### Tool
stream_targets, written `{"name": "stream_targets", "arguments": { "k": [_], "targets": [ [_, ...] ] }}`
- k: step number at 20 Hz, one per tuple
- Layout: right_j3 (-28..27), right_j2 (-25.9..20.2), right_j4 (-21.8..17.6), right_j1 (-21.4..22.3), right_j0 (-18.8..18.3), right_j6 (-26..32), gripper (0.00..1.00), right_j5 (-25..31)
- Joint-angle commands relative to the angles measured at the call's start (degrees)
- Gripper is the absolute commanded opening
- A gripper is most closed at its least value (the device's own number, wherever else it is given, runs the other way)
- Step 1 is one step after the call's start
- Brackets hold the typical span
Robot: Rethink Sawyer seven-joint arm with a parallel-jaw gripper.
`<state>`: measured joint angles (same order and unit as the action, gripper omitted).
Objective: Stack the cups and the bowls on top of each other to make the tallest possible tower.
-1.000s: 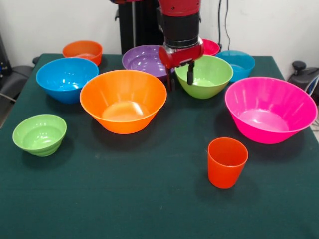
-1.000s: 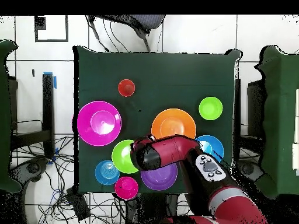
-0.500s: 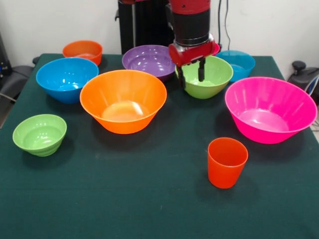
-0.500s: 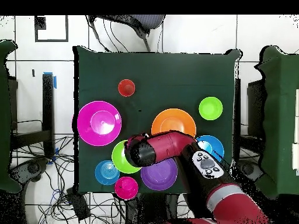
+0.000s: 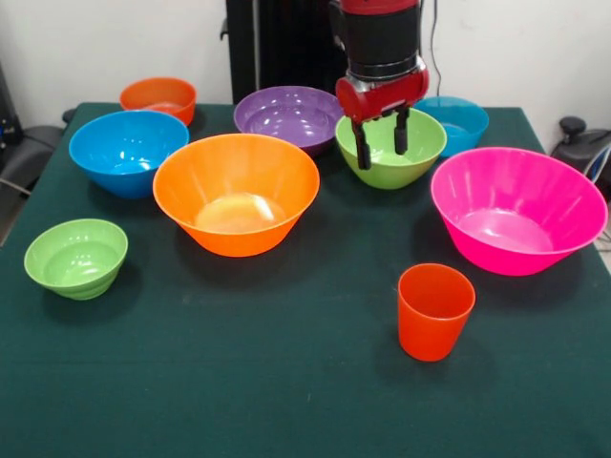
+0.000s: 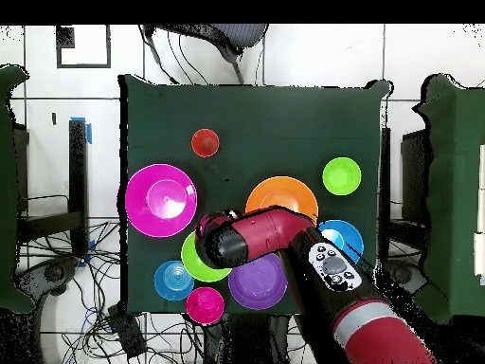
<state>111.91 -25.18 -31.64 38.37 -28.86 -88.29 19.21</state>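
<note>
Tool (image 5: 381, 145) position first: you have it hanging over the medium green bowl (image 5: 420, 143), its two black fingers spread apart with nothing between them, tips about level with that bowl's near rim. In the overhead view the arm (image 6: 284, 237) covers most of the bowl.

No tower exists yet; every piece sits alone on the tabletop (image 5: 286, 382). Taking the green bowl as your landmark: the purple bowl (image 5: 282, 113) sits just beside it, the big orange bowl (image 5: 236, 191) nearer the camera on the same side, the big pink bowl (image 5: 517, 208) on the other side, and the cup (image 5: 434, 310) well apart toward the front edge. The small blue bowl (image 5: 458, 119) sits just behind it, the medium blue bowl (image 5: 126, 148), the small orange bowl (image 5: 158, 97) and the small green bowl (image 5: 75, 256) well off past the orange one.

If you mean to take the green bowl, I would straddle its wall, one finger inside and one outside, and sink past the lip before closing; the glossy plastic looks slippery, and a shallow pinch may tip it. Lift straight up so you do not nudge the purple bowl.

The cloth is dark green and flat. Behind it stands a plain pale wall; cables trail over the tiled floor (image 6: 57, 199) around the tabletop.
</note>
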Motion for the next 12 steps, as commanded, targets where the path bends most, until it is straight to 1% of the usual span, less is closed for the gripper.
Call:
{"name": "stream_targets", "arguments": {
  "k": [1, 6, 12],
  "targets": [
    [0.19, -1.57, -2.38, -4.75, -0.54, 0.67, 1.0, 3.2],
    [-0.08, -1.39, -3.01, -6.77, -1.21, 2.0, 1.0, 4.17],
    [-0.91, -0.71, -3.88, -8.5, -1.01, 2.34, 1.0, 4.23]
  ]
}}
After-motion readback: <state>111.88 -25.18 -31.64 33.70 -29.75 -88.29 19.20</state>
